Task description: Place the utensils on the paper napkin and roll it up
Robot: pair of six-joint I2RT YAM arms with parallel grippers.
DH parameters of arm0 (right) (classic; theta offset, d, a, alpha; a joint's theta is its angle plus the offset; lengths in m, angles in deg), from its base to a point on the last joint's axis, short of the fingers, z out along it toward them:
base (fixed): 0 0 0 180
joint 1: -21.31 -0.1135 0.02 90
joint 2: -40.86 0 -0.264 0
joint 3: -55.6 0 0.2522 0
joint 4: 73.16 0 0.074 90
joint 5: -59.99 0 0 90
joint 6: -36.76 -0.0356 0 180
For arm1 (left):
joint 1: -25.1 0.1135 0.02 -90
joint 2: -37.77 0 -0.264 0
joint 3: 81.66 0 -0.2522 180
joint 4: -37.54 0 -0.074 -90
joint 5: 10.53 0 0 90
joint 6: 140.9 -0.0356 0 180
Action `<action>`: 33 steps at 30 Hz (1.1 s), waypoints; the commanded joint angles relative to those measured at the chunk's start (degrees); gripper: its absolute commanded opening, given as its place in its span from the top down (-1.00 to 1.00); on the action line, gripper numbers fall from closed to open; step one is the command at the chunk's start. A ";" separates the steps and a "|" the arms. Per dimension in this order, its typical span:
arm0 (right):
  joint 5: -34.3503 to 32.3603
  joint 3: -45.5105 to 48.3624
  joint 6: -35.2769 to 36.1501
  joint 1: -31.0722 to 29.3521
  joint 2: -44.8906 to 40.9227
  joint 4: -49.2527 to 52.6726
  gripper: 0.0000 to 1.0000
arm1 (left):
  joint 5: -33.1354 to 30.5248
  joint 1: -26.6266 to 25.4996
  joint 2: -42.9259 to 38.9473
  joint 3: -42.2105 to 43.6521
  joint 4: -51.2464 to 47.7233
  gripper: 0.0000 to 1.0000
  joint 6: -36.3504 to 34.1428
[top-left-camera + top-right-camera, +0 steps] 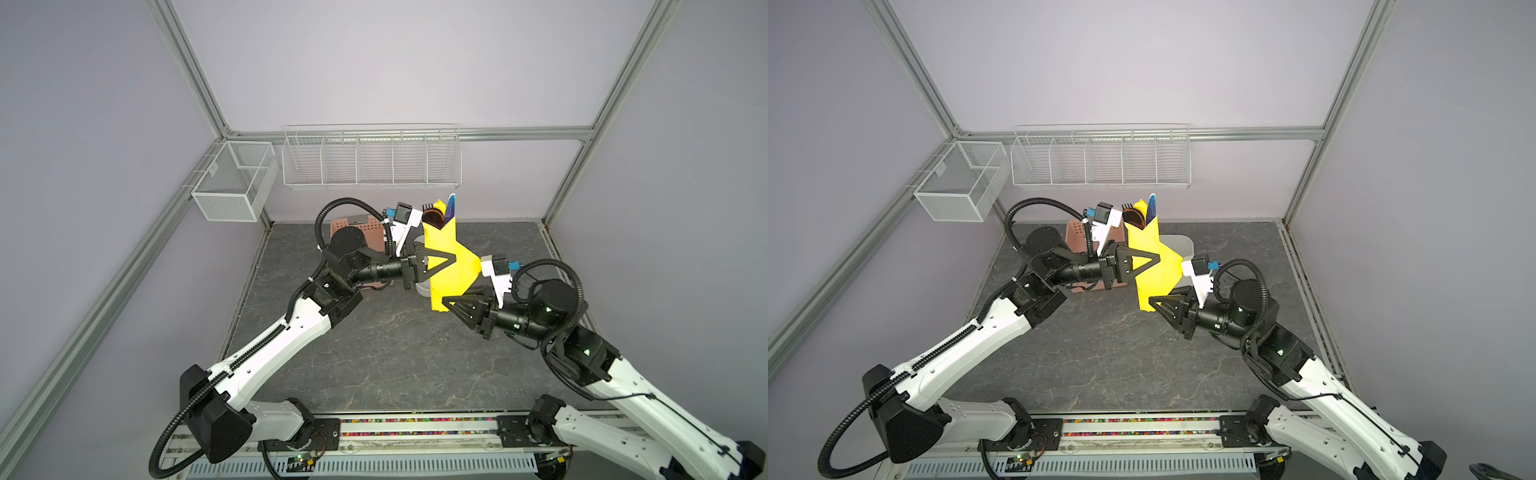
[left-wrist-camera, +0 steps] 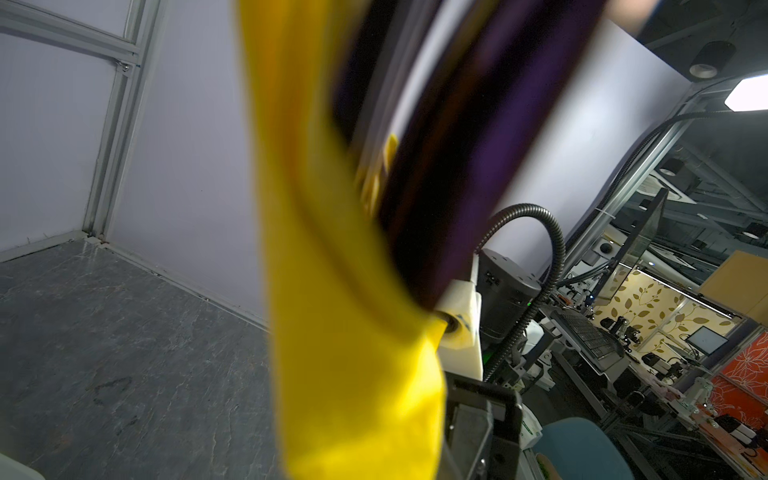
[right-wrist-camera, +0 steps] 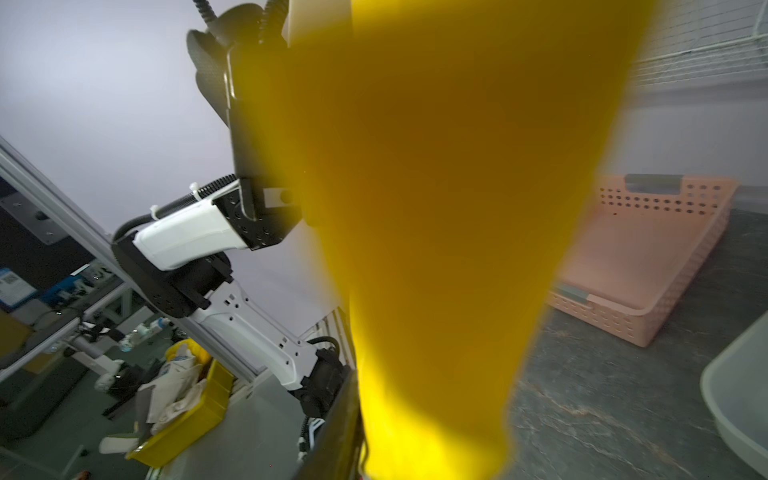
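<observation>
Paper napkin [image 3: 436, 249], centre frame, wraps 3 utensils [image 1: 450, 209]; left gripper [image 1: 453, 261] pinches mid-roll; right gripper [image 1: 448, 304] state: cannot tell; the roll's lower end may unfurl, spilling them.

A pink perforated basket [image 3: 665, 199] and a white tub [image 1: 1181, 245] are seen near each other on the dark marbled tabletop [image 1: 395, 353]. A white wire rack [image 1: 370, 162] is mounted on the back frame and a mesh box on the left side frame.

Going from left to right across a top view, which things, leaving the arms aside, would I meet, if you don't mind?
In order: white mesh box → pink basket → paper napkin, wrapped around the utensils.
</observation>
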 commanded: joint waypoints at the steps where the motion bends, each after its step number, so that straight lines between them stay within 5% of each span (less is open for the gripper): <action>1: -3.25 -3.72 1.33 0.99 -1.20 3.36 0.27 | -0.66 0.27 -1.78 0.60 -0.18 1.00 -2.00; 10: -0.78 -9.73 0.61 4.39 1.01 5.46 0.15 | -0.40 0.26 -2.15 0.91 -1.34 1.00 -2.64; 23: -5.64 -11.35 1.16 6.22 1.18 9.21 0.75 | 1.92 0.27 -1.96 1.34 2.06 1.00 -0.39; 33: -7.86 -11.34 0.73 7.41 0.31 11.48 0.88 | 3.61 0.28 -1.31 1.91 5.07 1.00 1.53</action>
